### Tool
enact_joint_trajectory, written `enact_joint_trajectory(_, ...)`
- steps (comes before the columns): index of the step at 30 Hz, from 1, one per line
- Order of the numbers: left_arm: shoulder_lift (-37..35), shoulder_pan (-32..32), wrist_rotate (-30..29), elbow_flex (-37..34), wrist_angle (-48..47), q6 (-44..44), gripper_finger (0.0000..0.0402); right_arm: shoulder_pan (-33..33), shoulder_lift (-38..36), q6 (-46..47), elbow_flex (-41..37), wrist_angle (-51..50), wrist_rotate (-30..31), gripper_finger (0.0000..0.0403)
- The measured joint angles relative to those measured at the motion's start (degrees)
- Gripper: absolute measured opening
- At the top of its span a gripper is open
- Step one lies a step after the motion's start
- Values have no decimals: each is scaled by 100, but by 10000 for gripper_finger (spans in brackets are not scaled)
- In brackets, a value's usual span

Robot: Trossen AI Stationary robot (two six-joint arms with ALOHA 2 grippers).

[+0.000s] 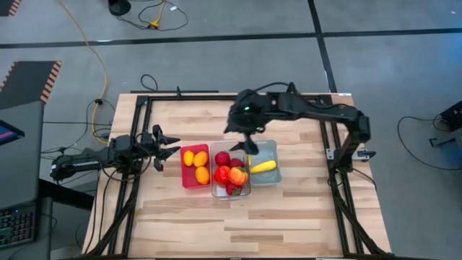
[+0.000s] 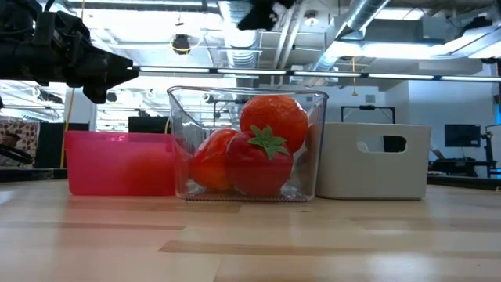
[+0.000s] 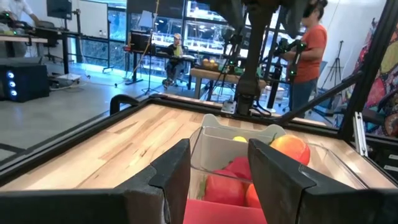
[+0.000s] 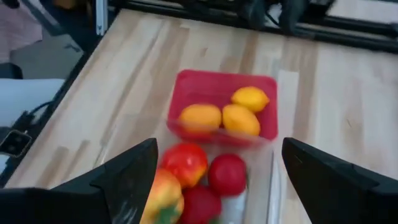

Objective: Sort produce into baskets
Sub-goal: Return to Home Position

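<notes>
Right gripper (image 1: 249, 146) above clear bin (image 1: 231, 195), left gripper (image 1: 172, 146) aside, both spread empty; light, slick produce (image 1: 229, 173) likely needs mid-body grasps.

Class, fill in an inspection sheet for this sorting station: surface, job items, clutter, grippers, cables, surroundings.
Surface: wooden table, with a black frame along its edges.
Job items: red bin holds three yellow-orange fruits; clear bin holds red fruits and a pepper; pale bin holds one yellow squash.
Clutter: nothing seen.
Grippers: left gripper open, beside the red bin; right gripper open, above the bins.
Cables: yellow cable on the floor.
Surroundings: person in orange shirt beyond the table.
</notes>
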Motion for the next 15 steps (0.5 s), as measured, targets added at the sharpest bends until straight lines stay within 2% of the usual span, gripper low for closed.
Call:
enact_joint_trajectory(5, 0, 0, -18, 0, 23, -57, 147, -286, -898, 187, -1266, 462, -50, 367)
enact_joint_trajectory(15, 0, 1, -293, -2, 11, -1, 147, -724, -3413, 1277, -4799, 2965, 636, 367)
